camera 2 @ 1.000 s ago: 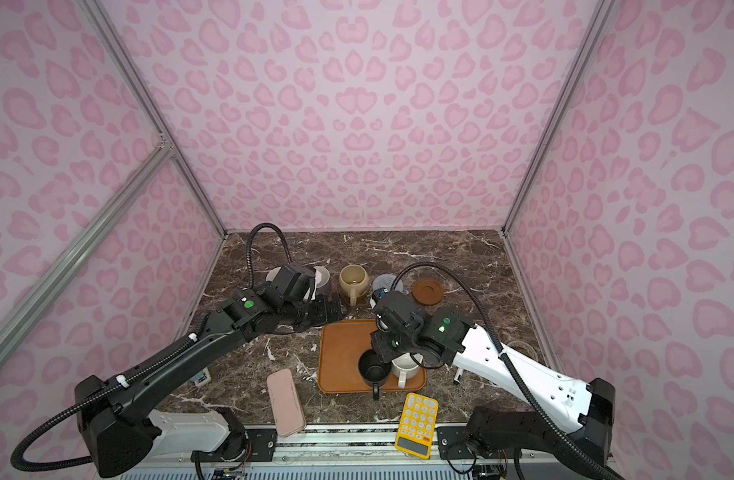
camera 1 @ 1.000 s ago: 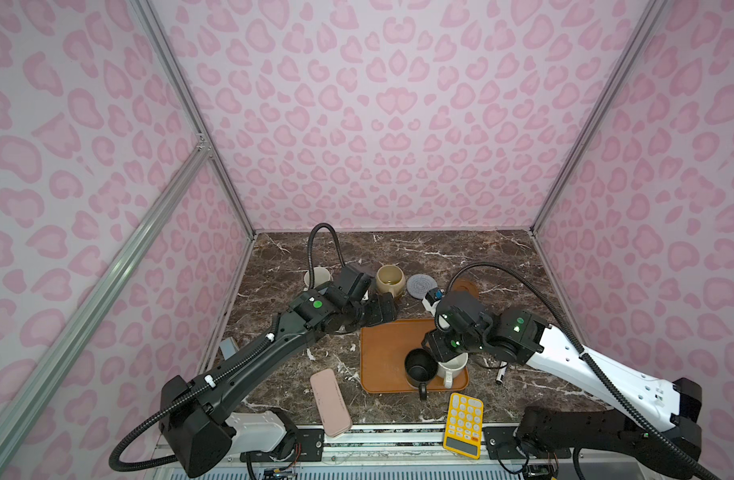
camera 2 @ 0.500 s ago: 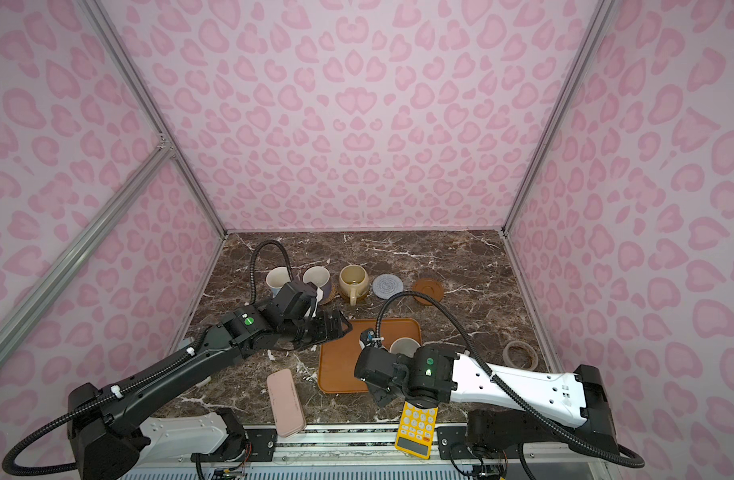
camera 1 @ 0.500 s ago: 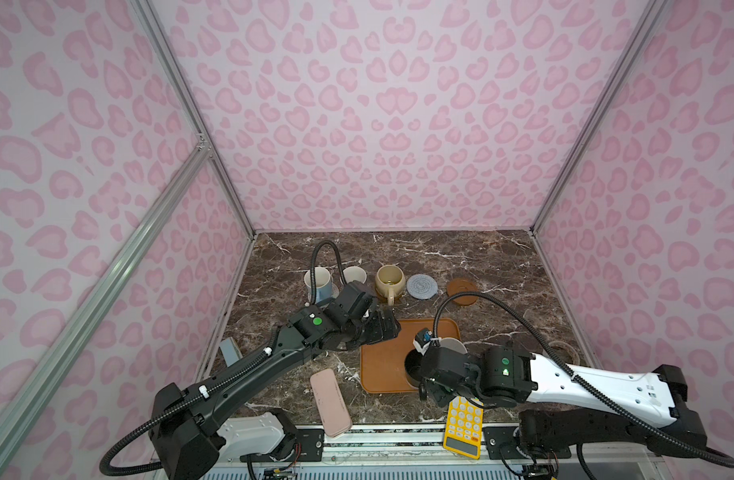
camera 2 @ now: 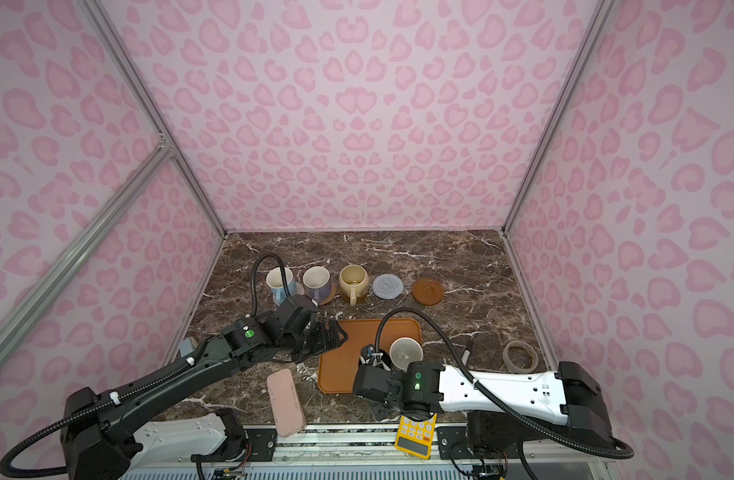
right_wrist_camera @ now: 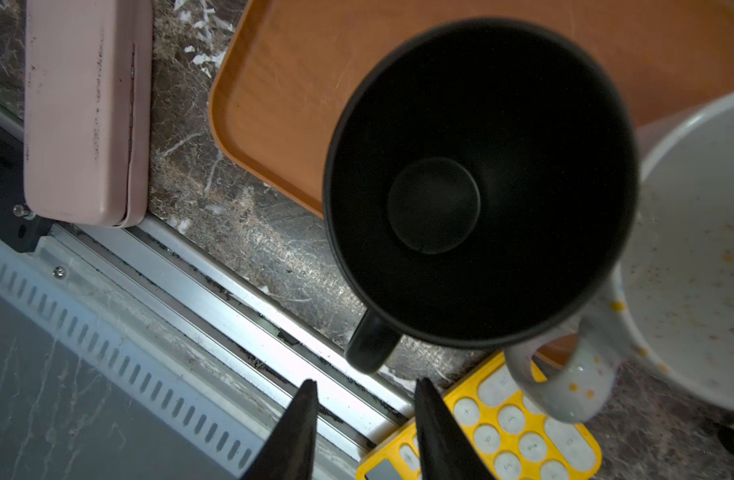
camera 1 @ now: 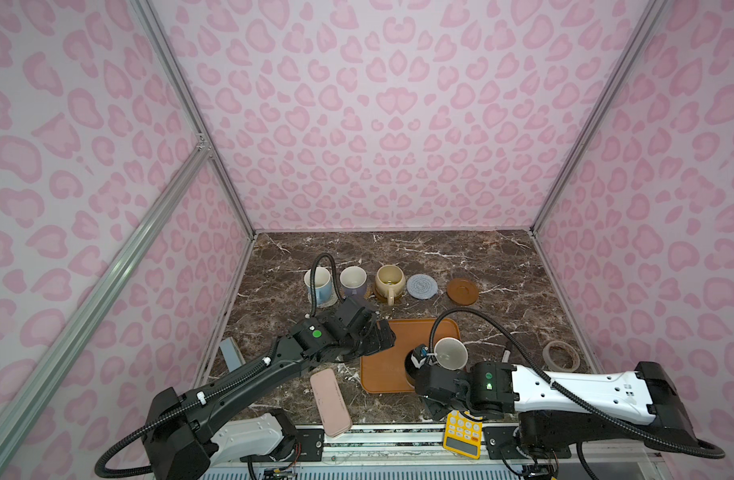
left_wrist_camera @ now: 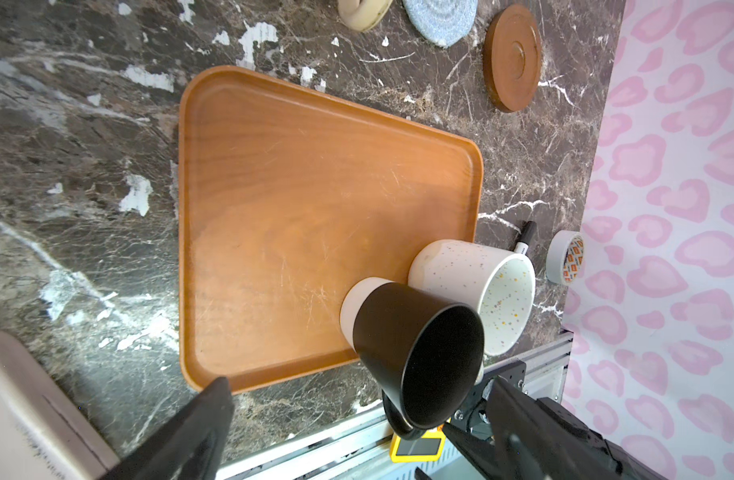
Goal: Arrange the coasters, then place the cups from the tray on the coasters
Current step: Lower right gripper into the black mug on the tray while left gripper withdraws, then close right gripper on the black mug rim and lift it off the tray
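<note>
Right wrist view: right gripper (right_wrist_camera: 363, 428) had its jaws part-way apart with nothing between them.
Black mug (right_wrist_camera: 477, 183): upright on the near corner of the tray (right_wrist_camera: 274, 83); handle pointed at the right gripper, just ahead of the fingertips, not yet between them.
Speckled white mug (right_wrist_camera: 689, 270): just beside the black mug, on the side away from the pink case (right_wrist_camera: 86, 108); its handle showed over the yellow calculator (right_wrist_camera: 502, 436).
Left gripper (camera 1: 378, 338): jaws wide apart and empty, over the far left corner of the tray, well clear of both mugs.
Tray floor: bare apart from those two mugs.
Far row on worktop (camera 1: 502, 266): light blue mug (camera 1: 318, 284), lavender mug (camera 1: 353, 280) and cream-yellow mug (camera 1: 390, 280) side by side, then grey-blue coaster (camera 1: 422, 286) and brown coaster (camera 1: 462, 291), both bare.
Coasters under the row mugs: a woven edge showed beneath the light blue mug, a plain dark brown one beneath the cream-yellow mug; lavender's was too hidden to tell.
Done, as judged: coasters lined up, three of five mugs off the tray.
Left to do: black and speckled mugs onto the two bare coasters.
Step in hand: likely a handle grasp on the black mug.
</note>
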You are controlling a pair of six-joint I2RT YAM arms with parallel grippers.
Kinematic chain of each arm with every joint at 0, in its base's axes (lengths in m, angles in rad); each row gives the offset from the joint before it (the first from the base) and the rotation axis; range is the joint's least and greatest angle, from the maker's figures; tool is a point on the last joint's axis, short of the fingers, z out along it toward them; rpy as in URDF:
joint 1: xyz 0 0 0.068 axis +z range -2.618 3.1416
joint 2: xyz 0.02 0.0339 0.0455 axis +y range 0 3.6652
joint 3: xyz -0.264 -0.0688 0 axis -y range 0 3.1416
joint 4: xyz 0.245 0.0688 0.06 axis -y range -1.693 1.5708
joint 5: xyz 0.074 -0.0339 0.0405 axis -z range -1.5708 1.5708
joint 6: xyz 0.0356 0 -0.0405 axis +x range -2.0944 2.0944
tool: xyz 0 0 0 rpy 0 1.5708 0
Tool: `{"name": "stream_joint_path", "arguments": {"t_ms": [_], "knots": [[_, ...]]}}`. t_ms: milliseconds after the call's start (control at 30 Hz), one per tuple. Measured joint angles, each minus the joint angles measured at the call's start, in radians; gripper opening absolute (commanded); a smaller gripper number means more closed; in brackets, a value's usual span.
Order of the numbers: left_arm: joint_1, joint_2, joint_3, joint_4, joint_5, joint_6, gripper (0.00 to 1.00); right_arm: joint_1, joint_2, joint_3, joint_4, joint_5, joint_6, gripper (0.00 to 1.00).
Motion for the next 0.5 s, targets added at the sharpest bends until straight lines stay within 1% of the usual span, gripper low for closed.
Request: {"name": "stream_joint_path", "arguments": {"t_ms": [167, 267, 367, 500], "knots": [[-0.004, -0.028, -0.029, 0.001, -0.027, -0.030, 0.97, -0.045, 0.028, -0.001, 0.012, -0.011, 0.000, 0.46], [-0.005, -0.034, -0.037, 0.002, -0.040, -0.043, 0.97, -0.053, 0.052, 0.009, 0.010, -0.011, -0.001, 0.43], [-0.005, -0.035, -0.043, 0.005, -0.046, -0.051, 0.97, -0.062, 0.081, 0.026, 0.000, -0.009, -0.001, 0.39], [-0.006, -0.037, -0.046, 0.005, -0.053, -0.056, 0.97, -0.079, 0.112, 0.036, -0.009, 0.001, -0.001, 0.30]]}}
